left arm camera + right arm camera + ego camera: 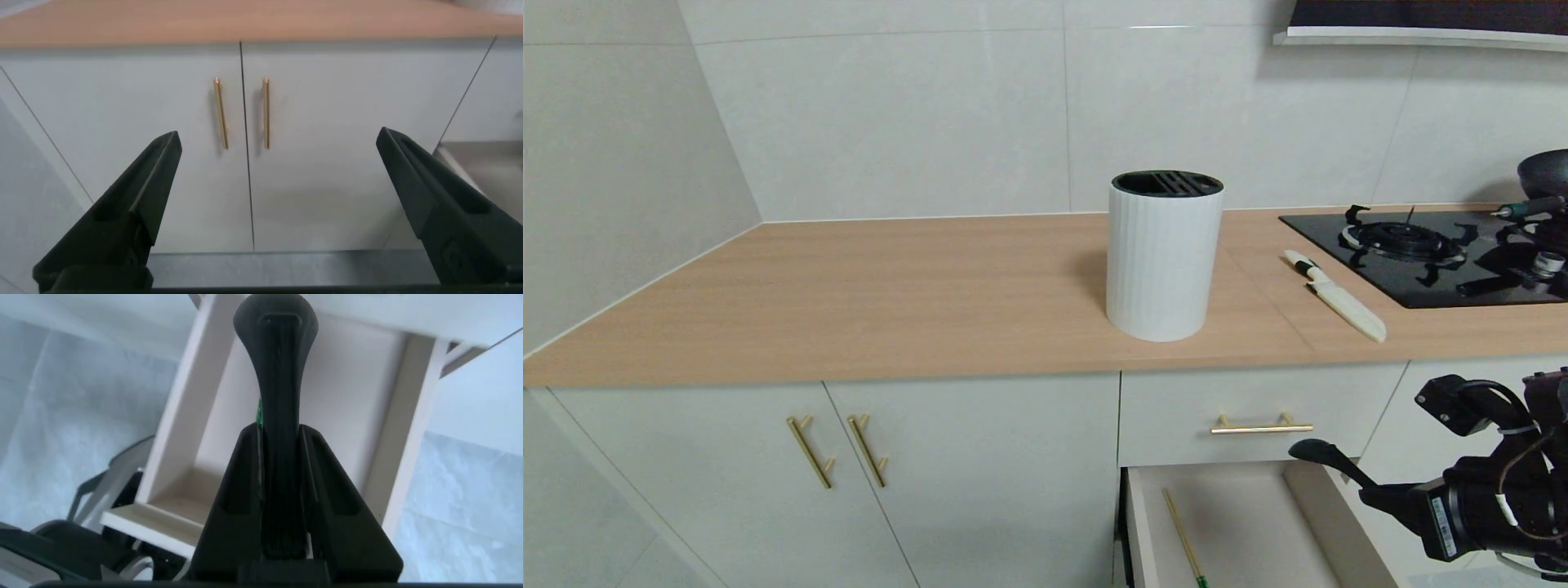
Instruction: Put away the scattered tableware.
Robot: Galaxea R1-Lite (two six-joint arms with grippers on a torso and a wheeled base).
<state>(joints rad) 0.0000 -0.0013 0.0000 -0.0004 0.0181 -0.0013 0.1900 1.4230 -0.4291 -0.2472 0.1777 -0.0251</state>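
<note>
A cream-bladed knife [1335, 296] lies on the wooden counter between a white ribbed utensil holder [1164, 257] with a black slotted top and the stove. Below the counter a drawer [1241, 523] stands pulled out, with one thin chopstick [1183, 535] with a green tip lying in it. My right gripper [1319, 452] hangs over the drawer's right side, its fingers [275, 327] closed above the drawer floor [359, 400] with a black utensil held between them. My left gripper [278, 139] is wide open and faces the cabinet doors, holding nothing.
A black gas stove [1421, 253] with a dark pan [1543, 171] fills the counter's right end. Two gold handles [243, 113] sit on the lower cabinet doors. A shut drawer with a gold handle [1262, 425] is right above the open one. The counter's left part is bare wood.
</note>
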